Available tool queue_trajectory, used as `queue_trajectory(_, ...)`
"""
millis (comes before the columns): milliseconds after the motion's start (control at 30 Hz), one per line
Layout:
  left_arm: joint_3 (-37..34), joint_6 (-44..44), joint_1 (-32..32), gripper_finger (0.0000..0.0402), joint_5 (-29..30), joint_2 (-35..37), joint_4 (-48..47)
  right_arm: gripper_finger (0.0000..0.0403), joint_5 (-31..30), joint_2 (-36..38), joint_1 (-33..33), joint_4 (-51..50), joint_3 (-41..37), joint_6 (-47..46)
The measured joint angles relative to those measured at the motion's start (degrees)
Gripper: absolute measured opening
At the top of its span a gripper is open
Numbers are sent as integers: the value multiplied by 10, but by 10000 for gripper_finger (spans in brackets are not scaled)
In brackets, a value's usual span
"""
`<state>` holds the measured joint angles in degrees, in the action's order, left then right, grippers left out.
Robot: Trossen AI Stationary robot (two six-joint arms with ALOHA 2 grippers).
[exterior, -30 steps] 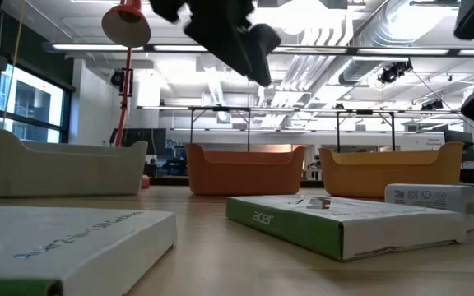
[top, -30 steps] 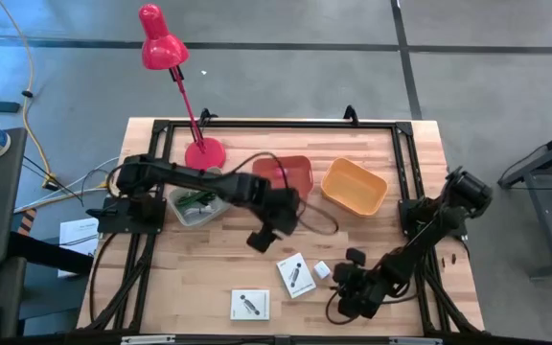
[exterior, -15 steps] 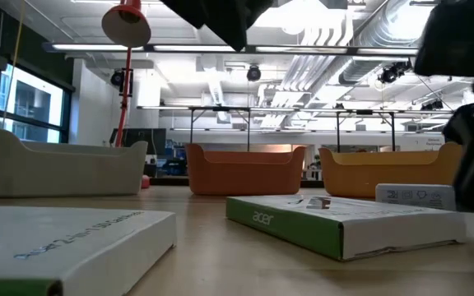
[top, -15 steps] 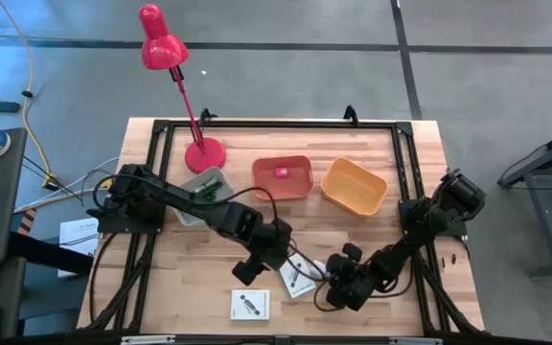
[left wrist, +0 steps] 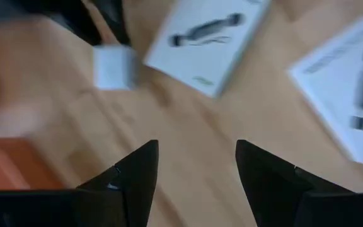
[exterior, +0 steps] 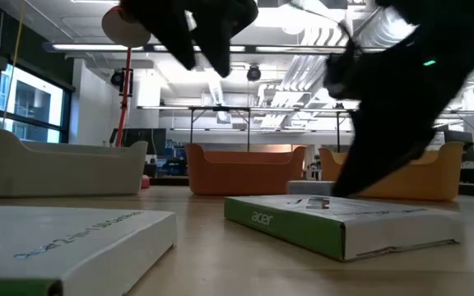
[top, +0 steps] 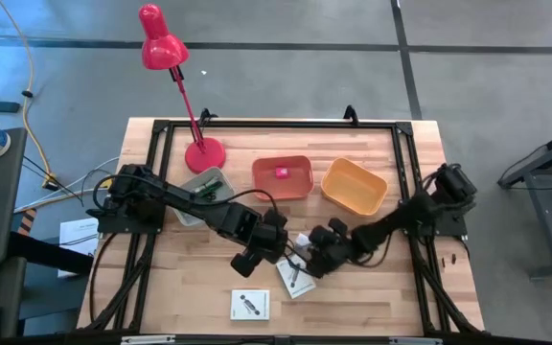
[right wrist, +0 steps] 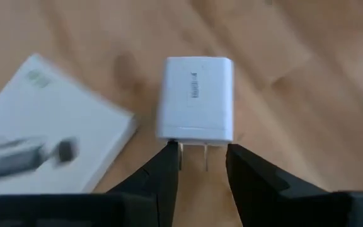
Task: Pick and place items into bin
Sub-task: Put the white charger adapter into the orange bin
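A white plug-in charger block (right wrist: 196, 98) lies flat on the table, its two metal prongs (right wrist: 194, 154) pointing at my right gripper (right wrist: 200, 167). That gripper is open, with a finger on each side of the prongs. One white card box (top: 295, 276) lies beside it, showing a green edge in the low view (exterior: 336, 222). A second card box (top: 250, 305) lies nearer the near edge. My left gripper (top: 247, 264) hovers open over bare wood (left wrist: 197, 170), just left of the first box. A small pink item (top: 281, 172) sits in the red bin.
Three bins stand in a row at the far side: a pale grey one (top: 199, 187) holding a green-handled tool, a red one (top: 300, 182) and an orange one (top: 354, 187). A red desk lamp (top: 204, 153) stands at the far left. Both arms crowd the table's middle.
My right gripper has moved from the near right corner toward the table's left and far side, pushing the charger block along. My left arm has shifted a little toward the near edge and is still moving beside the first card box.
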<state>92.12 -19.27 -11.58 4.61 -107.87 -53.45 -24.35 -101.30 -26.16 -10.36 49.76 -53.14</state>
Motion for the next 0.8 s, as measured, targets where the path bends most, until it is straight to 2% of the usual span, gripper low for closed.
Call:
queue_trajectory(100, 0, -14, 8, 200, 52, 0, 26, 124, 13, 0, 33, 8, 0, 21)
queue_trajectory(300, -31, -15, 50, 200, 55, 0, 83, 124, 21, 35, 43, 29, 0, 49)
queue_trajectory(500, -79, -9, 83, 200, 37, -1, 132, 124, -49, 119, -14, -48, 0, 47)
queue_trajectory(667, -109, 2, 95, 200, 22, -2, 193, 124, -92, 200, -79, -168, 0, -38)
queue_trajectory(800, -121, -4, 98, 200, 8, -1, 268, 124, -123, 247, -139, -215, 0, -89)
